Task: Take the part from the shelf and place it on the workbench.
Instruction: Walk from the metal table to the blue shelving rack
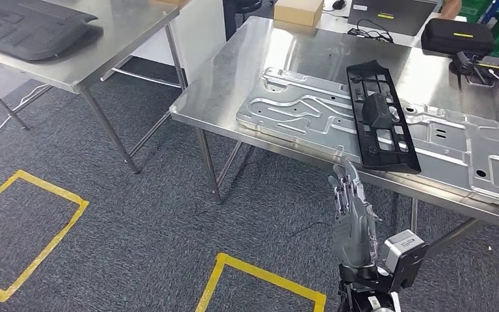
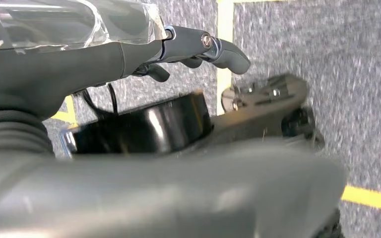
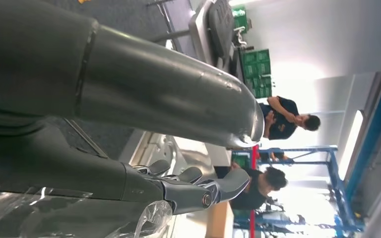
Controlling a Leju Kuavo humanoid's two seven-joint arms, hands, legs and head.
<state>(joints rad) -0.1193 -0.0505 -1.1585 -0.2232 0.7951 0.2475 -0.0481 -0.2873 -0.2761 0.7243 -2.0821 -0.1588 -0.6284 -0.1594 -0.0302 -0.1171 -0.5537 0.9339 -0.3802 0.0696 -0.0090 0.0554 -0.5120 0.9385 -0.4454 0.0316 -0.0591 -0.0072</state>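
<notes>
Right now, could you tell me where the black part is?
In the head view, the black part lies on the silver metal plate on the workbench, ahead of the right hand.

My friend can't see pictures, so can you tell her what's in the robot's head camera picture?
A long black plastic part lies on a big silver metal plate on a steel workbench. The robot's right hand is raised just in front of the bench, fingers straight, holding nothing. Grey carpet with yellow tape squares covers the floor.

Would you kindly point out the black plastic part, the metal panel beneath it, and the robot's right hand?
black plastic part [image 1: 382, 117]: head view, its raised middle block.
metal panel [image 1: 299, 107]: head view, bare left section.
right hand [image 1: 353, 211]: head view, back of the hand.
</notes>
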